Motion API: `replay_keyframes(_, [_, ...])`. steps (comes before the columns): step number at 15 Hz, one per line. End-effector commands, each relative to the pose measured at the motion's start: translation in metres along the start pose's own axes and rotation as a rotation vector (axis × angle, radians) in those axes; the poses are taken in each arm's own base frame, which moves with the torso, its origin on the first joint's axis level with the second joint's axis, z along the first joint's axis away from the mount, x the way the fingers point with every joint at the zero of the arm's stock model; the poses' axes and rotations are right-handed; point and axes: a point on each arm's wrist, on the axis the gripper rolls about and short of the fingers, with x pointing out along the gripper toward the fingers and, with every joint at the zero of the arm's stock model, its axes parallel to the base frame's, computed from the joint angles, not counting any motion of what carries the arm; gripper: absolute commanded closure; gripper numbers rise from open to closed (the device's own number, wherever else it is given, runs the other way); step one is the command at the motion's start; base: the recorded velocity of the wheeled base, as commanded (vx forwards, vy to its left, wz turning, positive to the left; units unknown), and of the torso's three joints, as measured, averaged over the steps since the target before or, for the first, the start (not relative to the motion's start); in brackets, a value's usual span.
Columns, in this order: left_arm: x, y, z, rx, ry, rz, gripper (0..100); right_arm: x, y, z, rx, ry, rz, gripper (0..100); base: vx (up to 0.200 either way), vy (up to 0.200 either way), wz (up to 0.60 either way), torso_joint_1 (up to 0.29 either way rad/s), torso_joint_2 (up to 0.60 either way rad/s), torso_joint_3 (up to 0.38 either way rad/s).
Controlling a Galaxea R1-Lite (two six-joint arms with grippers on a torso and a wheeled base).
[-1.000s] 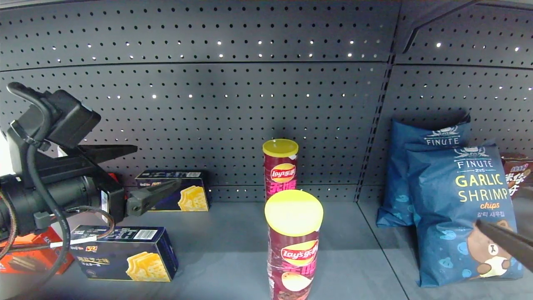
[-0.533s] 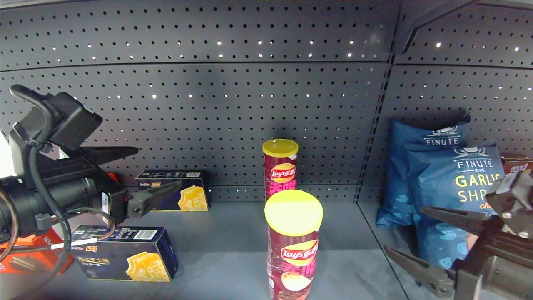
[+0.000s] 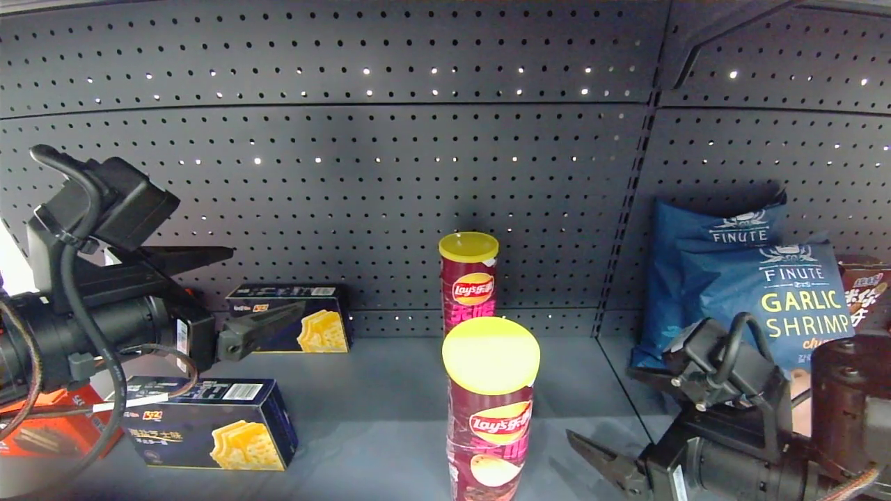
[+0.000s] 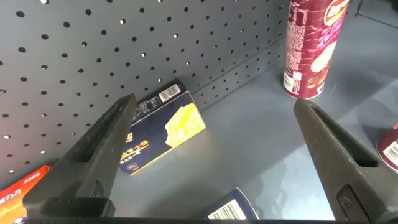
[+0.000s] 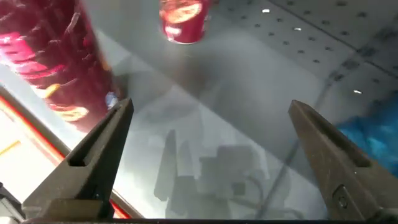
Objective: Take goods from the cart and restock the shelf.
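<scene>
Quick count on the shelf (image 3: 376,390): two chip cans (image 3: 491,407) (image 3: 468,278), two navy cracker boxes (image 3: 209,431) (image 3: 292,316), two blue chip bags (image 3: 793,299) (image 3: 703,240), one orange box (image 3: 42,424), one brown bag (image 3: 866,285).

Front chip can (image 3: 491,417) — base off-frame (orange box (image 3: 69,433) half behind left arm (image 3: 83,327))

Shop: dark pegboard-backed shelf (image 3: 376,390) stocked with chip cans (image 3: 491,417), biscuit boxes (image 3: 209,424), snack bags (image 3: 759,299)

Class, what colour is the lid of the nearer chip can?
Yellow. The lid shows best in the head view.
</scene>
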Motion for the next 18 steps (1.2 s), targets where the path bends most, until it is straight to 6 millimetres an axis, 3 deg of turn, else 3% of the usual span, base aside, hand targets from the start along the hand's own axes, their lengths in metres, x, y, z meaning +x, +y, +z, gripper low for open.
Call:
replay_keyframes(1, [0.002, 0.000, -0.001, -0.001, 0.006, -0.001, 0, 0.012, 0.005, -0.001, -0.012, 0.029, 0.015, 0, 0.000, 0.000, 0.00, 0.000, 0.00, 0.000])
replay_keyframes(9, [0.005, 0.000, -0.003, -0.003, 0.017, -0.004, 0, 0.030, 0.013, 0.006, -0.021, 0.019, 0.033, 0, 0.000, 0.000, 0.00, 0.000, 0.00, 0.000])
replay_keyframes(18, [0.005, 0.000, -0.004, -0.005, 0.021, -0.004, 0, 0.028, 0.022, 0.005, -0.034, 0.018, 0.065, 0, 0.000, 0.000, 0.00, 0.000, 0.00, 0.000])
